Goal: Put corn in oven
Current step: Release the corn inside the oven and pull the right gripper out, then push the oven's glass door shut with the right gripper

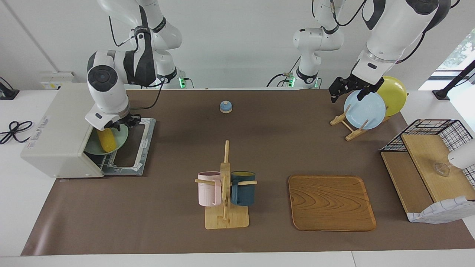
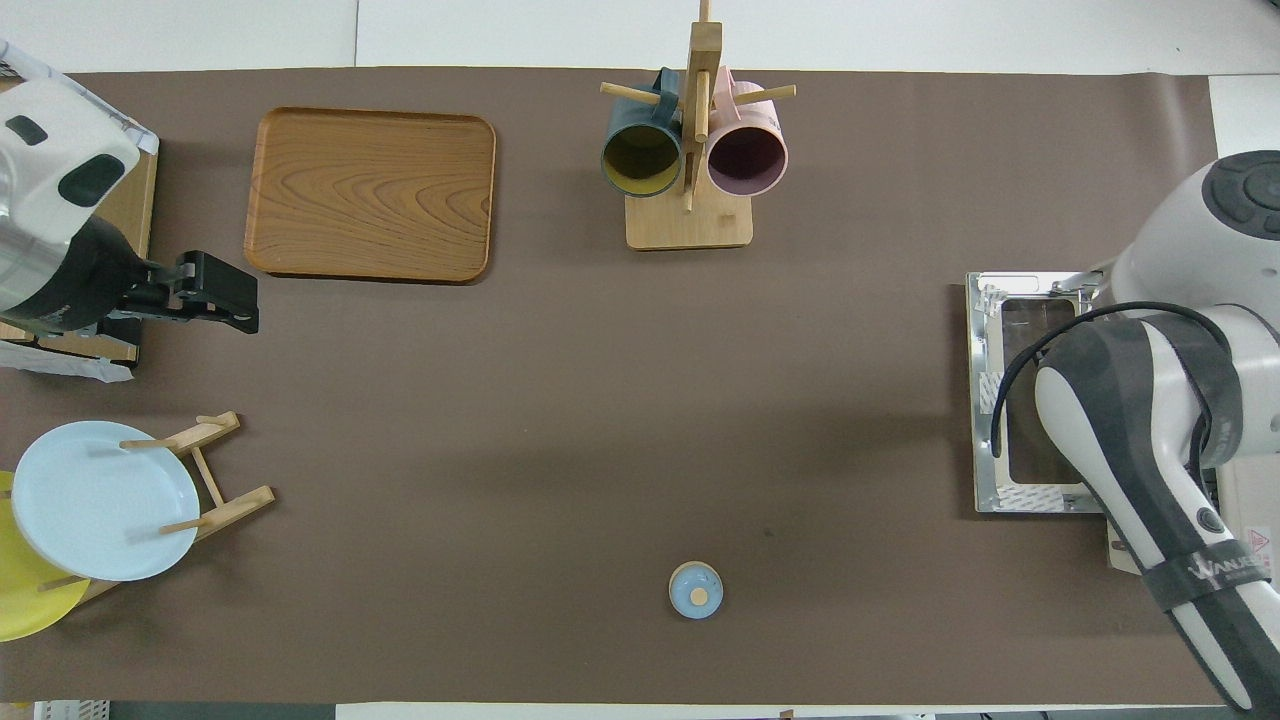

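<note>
My black left pincer (image 1: 347,89) hangs by a pale blue plate (image 1: 364,110) and a yellow plate (image 1: 395,94), while my white right arm carries a dark band. The corn (image 1: 105,141) is bright yellow on a pale green plate (image 1: 120,136) in the off-white oven (image 1: 59,133). A brown cover (image 1: 259,148) spreads over the white counter (image 1: 15,207), with a wood-grained tray (image 1: 331,203), a pink mug (image 1: 208,193) and a dark blue mug (image 1: 243,192).
</note>
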Controlling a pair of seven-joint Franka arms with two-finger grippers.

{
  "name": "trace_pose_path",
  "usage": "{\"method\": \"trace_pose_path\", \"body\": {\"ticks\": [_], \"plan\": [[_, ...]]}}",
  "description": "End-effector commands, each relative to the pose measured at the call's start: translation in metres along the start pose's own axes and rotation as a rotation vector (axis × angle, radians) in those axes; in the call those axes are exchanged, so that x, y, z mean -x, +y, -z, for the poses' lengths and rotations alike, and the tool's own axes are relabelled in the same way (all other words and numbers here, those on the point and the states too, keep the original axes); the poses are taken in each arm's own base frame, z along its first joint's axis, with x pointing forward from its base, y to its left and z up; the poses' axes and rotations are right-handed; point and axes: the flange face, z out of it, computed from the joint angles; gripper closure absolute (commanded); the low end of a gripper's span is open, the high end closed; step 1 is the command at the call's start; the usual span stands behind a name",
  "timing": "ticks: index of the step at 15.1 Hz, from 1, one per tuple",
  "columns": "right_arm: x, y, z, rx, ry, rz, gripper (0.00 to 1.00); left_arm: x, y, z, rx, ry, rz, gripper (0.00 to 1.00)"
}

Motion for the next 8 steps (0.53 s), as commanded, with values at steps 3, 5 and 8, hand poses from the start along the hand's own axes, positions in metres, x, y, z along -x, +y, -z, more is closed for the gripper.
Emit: {"method": "trace_pose_path", "body": {"ticks": [3,5,8], "plan": [[-0.023,-0.065,0.008,-0.05,0.134,-0.066,0.89,0.006,-0.001,0.002,-0.016,0.016,0.002,0.0],[-0.035,-0.09,-0.018,-0.056,0.151,-0.086,0.91,0.006,-0.001,0.003,-0.016,0.018,0.002,0.0],[-0.038,-0.104,-0.036,-0.06,0.161,-0.106,0.94,0.005,-0.004,0.002,-0.011,0.015,0.009,0.0]]}}
